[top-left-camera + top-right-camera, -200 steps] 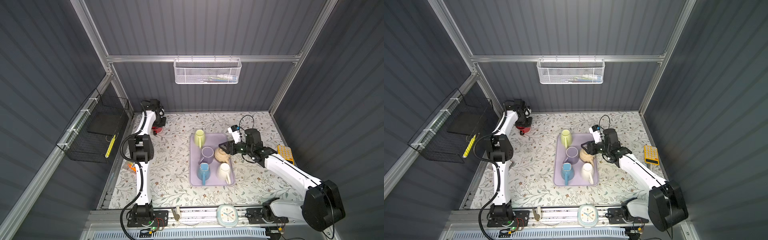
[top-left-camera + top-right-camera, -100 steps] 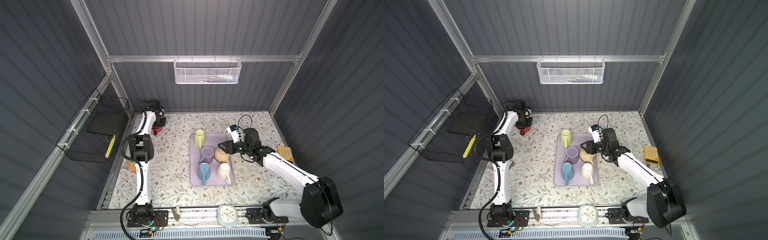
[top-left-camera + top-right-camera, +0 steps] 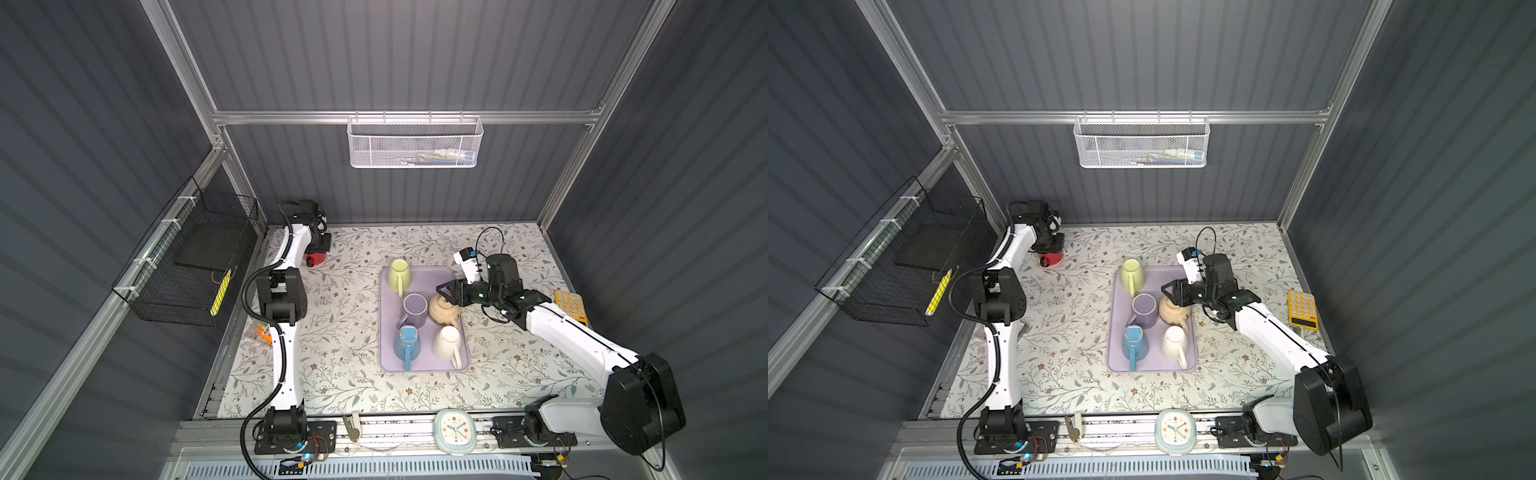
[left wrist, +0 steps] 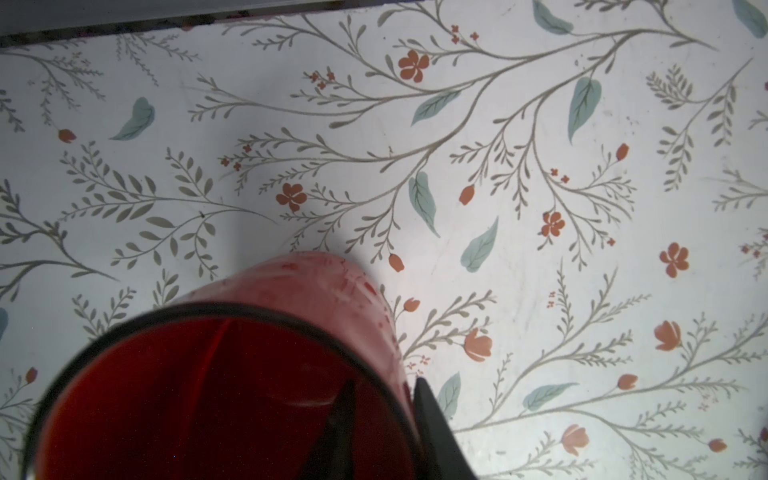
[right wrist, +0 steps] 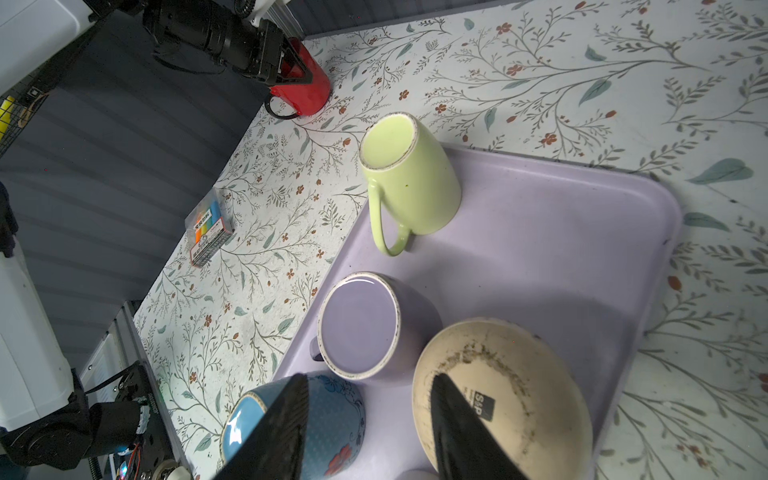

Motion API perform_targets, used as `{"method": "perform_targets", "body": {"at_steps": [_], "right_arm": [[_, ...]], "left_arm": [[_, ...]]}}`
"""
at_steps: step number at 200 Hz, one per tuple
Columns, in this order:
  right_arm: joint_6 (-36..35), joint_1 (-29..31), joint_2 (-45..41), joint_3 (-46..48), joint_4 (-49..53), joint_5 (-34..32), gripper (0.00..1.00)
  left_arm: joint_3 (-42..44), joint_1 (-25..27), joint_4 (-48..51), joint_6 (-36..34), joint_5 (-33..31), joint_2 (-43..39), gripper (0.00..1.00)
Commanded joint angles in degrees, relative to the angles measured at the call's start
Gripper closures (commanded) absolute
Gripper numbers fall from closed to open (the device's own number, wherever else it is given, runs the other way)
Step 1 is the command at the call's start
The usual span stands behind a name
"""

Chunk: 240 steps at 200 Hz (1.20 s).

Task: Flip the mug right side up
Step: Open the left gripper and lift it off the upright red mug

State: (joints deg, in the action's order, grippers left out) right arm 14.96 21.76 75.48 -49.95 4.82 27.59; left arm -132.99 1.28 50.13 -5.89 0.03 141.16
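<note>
- Left wrist view looks into the open mouth of the red mug, which stands mouth up on the floral counter.
- The left gripper straddles the mug's wall, with one finger inside the cup and the other outside the rim. Its jaws are parted a little, and some inner wall shows between the inside finger and the rim, so the hold looks loose.
- In both top views the red mug sits in the far left corner of the counter, just under the left gripper, well apart from the tray.
- In the right wrist view the mug's dark handle points away from the back wall.
- The right gripper hangs over the lilac tray with its jaws about half open and nothing between them. One finger shows over the blue mug and the other over the base of the beige mug.
- On the tray the green mug, the purple mug, the blue mug and the beige mug are all bottom up. A white mug stands at the tray's near right corner.
</note>
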Motion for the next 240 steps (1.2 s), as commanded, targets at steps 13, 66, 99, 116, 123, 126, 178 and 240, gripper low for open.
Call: {"method": "perform_targets", "body": {"at_steps": [13, 66, 99, 116, 123, 126, 178, 240], "right_arm": [[-0.3, 0.3, 0.1, -2.0, 0.9, -0.5, 0.50], [-0.6, 0.4, -0.2, -1.9, 1.1, -0.7, 0.50], [-1.1, 0.4, -0.2, -2.5, 1.7, -0.9, 0.50], [-1.1, 0.4, 0.0, -2.7, 1.8, -0.8, 0.50], [-1.1, 0.4, 0.1, -2.7, 1.7, -0.8, 0.50], [-1.1, 0.4, 0.1, -2.8, 1.8, -0.7, 0.50], [-1.6, 0.4, 1.3, -4.2, 2.6, -0.6, 0.50], [-2.2, 0.6, 3.6, -7.2, 4.1, -0.4, 0.50]], "left_arm": [[0.3, -0.5, 0.6, 0.5, 0.0, -0.6, 0.66], [0.0, -0.5, 0.4, 1.2, -0.6, -1.7, 0.54], [1.4, -0.5, -0.5, 1.6, 0.1, -3.8, 0.50], [1.6, -0.5, -0.7, 1.8, 0.5, -4.8, 0.50], [1.8, -0.5, -0.6, 1.8, 0.6, -5.2, 0.50], [1.8, -0.4, -0.6, 1.8, 0.7, -5.5, 0.50], [3.3, -0.5, -0.9, 1.7, 1.2, -9.5, 0.49], [5.7, -0.1, -0.9, 0.9, 2.5, -16.0, 0.48]]}}
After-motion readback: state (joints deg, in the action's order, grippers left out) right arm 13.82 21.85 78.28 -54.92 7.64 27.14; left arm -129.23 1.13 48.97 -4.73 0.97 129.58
